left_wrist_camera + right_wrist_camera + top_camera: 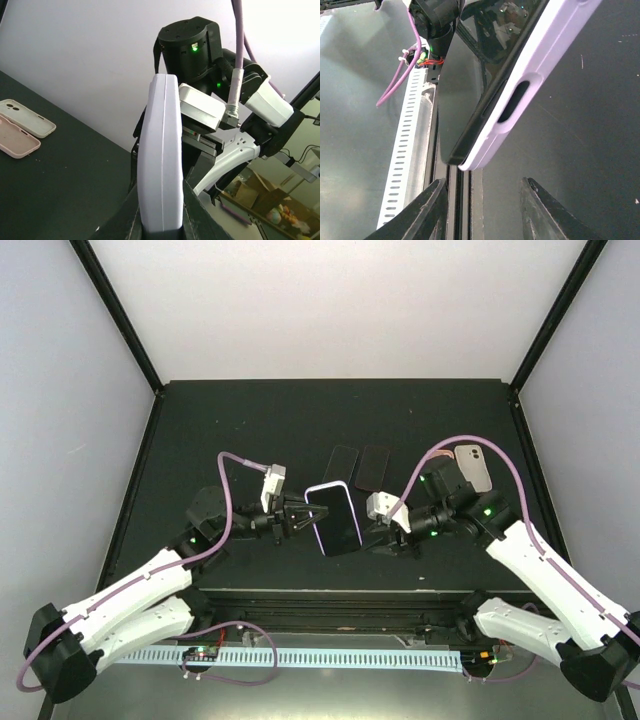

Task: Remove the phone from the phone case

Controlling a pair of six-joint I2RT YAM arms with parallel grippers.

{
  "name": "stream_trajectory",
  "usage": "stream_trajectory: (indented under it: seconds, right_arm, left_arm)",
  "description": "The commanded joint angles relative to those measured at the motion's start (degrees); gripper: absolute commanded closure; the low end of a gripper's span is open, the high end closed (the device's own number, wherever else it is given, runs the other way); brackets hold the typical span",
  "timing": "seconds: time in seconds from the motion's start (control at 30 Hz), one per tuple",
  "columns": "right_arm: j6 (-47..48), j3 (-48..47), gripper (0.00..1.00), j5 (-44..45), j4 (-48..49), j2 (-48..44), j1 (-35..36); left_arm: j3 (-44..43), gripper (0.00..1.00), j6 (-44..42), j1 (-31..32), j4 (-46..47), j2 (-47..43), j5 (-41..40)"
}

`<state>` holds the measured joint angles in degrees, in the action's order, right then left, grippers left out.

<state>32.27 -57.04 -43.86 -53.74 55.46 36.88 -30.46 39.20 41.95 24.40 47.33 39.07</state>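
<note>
Left pincer (300,517): clamped on case (160,165), at its 9 o'clock edge.
Right pincer (482,186): apart; phone (470,90) corner is to be peeled gently.

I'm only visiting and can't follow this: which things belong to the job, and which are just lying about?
Part of the job: phone, white phone case around it, left gripper clamped on the case, right gripper open nearby.

Lying about: dark slab, second dark slab, empty white case, empty pink case.
</note>
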Motion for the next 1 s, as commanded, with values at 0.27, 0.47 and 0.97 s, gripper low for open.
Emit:
stream_trajectory:
  seconds: [0.27, 0.47, 0.97]
  right_arm:
    - [-3.5, -1.5, 0.60, -3.0, 3.1, 4.1, -0.2]
    - [-3.8, -2.4, 0.59, -4.6, 2.7, 4.5, -0.2]
    - [-7.1, -4.1, 0.63, 0.1, 4.5, 7.1, -0.3]
  left_arm:
    - [-0.6, 0.98, 3.3, -0.3, 10.2, 2.0, 3.1]
    - [-0.4, 0.98, 3.5, -0.3, 11.0, 2.7, 3.3]
    - [-1.1, 0.98, 4.3, -0.3, 12.8, 4.4, 10.4]
